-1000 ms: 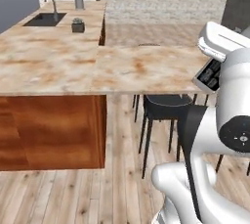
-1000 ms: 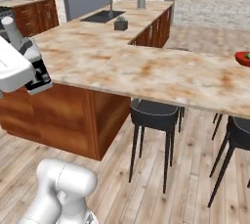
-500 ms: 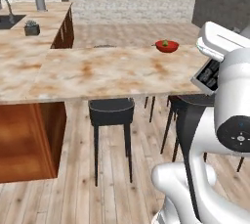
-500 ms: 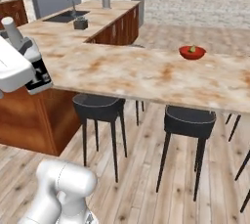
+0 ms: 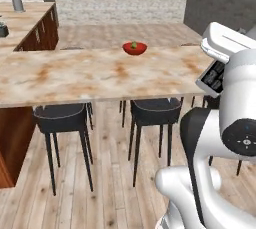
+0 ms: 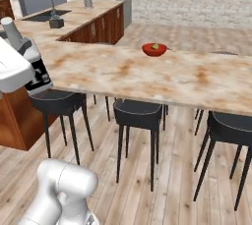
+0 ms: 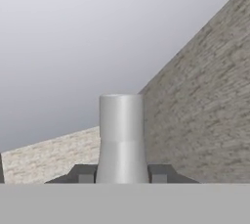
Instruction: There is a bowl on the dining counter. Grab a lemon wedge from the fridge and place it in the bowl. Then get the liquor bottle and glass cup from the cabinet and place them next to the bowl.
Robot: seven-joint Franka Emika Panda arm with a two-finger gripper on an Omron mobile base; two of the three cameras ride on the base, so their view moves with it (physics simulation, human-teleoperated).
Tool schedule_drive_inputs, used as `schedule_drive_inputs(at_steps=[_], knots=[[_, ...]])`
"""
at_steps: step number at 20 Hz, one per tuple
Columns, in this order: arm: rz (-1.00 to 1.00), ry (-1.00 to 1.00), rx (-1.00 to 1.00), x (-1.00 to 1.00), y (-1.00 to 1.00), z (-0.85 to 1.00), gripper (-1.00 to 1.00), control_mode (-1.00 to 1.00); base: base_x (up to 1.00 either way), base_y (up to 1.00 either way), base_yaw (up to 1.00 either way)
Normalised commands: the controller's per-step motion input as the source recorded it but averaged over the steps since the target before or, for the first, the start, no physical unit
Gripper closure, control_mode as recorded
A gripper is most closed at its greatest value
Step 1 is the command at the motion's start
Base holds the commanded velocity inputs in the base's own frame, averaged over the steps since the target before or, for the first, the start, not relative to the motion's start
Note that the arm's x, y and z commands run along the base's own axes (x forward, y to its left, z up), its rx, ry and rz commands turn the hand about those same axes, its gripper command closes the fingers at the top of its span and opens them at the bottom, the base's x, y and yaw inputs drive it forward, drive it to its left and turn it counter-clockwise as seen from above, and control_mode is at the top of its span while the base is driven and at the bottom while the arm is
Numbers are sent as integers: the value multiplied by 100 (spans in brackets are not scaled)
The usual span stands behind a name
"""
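Marble counter [image 5: 90,75] ahead, red bowl [image 5: 134,48] with lemon wedge [image 5: 133,45] inside at far edge. My tool [image 7: 122,174] clenched on liquor bottle [image 7: 121,137].

Even, diffuse light fills both base views, bright without any single visible source; colours read flat and rendered. The marbled bench [image 5: 100,75] shows no glare or hot spots, only its own mottled pattern. Beneath it the stools [image 6: 138,113] sit in soft shade and cast no visible shadows on the plank floor [image 5: 110,183]. Edges are soft and slightly pixelated throughout, and far details along the back wall smear. Straight lines stay straight toward the borders. In the hand view a smooth grey gradient darkens from upper left downward, and the brick wall [image 7: 205,110] looks coarse and blurry.
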Motion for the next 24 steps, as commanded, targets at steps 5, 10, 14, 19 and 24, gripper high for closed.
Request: schedule_drive_inputs(at_steps=[5,10,14,19,24], knots=[[0,0,0,0,0,0,100,100,-12,-100,1],[0,0,0,0,0,0,100,100,-10,-100,10],[0,0,0,0,0,0,100,100,0,-100,23],[0,0,0,0,0,0,100,100,0,-100,26],[0,0,0,0,0,0,100,100,0,-100,28]])
